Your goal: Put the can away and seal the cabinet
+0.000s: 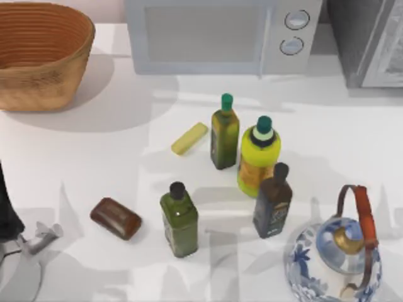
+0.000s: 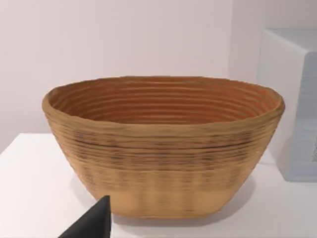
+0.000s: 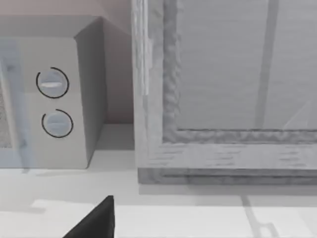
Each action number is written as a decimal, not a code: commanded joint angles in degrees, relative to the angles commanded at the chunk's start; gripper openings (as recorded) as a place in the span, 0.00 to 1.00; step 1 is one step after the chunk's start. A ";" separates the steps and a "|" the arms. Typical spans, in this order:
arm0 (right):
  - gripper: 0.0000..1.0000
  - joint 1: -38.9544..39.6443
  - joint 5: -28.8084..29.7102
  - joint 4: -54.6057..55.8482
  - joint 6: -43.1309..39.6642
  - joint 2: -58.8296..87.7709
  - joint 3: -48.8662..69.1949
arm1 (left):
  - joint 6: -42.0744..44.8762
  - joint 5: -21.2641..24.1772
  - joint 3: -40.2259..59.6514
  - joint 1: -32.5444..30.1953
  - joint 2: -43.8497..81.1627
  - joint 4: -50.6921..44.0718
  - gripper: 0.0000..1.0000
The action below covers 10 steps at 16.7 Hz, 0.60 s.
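Closest at the near left edge of the surface (image 1: 94, 157) sits the parked left arm; its end effector (image 2: 91, 223) looks toward the woven basket (image 1: 63, 75) in the far left corner, and I cannot tell whether it is apart or together. Moving right come a brown block (image 1: 116, 218), a green bottle (image 1: 179, 220), a yellow bar (image 1: 189, 138), an olive bottle (image 1: 225, 133), a yellow-green bottle (image 1: 258, 157), a dark bottle (image 1: 272, 201) and a blue-and-white teapot (image 1: 334, 264). Behind them stands the microwave (image 1: 208, 34). The cabinet (image 1: 362, 38) occupies the far right corner, just beside the microwave. The right end effector (image 3: 96, 220) faces its framed door panel; its state I cannot tell either. That door looks rigid and probably swings on a hinge, so it is best pushed flat on the panel near the free edge, with steady pressure so the contact does not slip.
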 joint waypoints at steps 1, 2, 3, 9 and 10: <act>1.00 0.00 0.00 0.00 0.00 0.00 0.00 | 0.00 0.00 0.00 0.00 0.00 0.00 1.00; 1.00 0.00 0.00 0.00 0.00 0.00 0.00 | 0.00 0.00 0.00 0.00 0.00 0.00 1.00; 1.00 0.00 0.00 0.00 0.00 0.00 0.00 | 0.00 0.00 0.00 0.00 0.00 0.00 1.00; 1.00 -3.69 -5.30 5.86 0.73 6.43 3.11 | 0.00 0.00 0.00 0.00 0.00 0.00 1.00; 1.00 -5.74 -8.01 8.79 1.08 9.47 4.38 | 0.00 0.00 0.00 0.00 0.00 0.00 1.00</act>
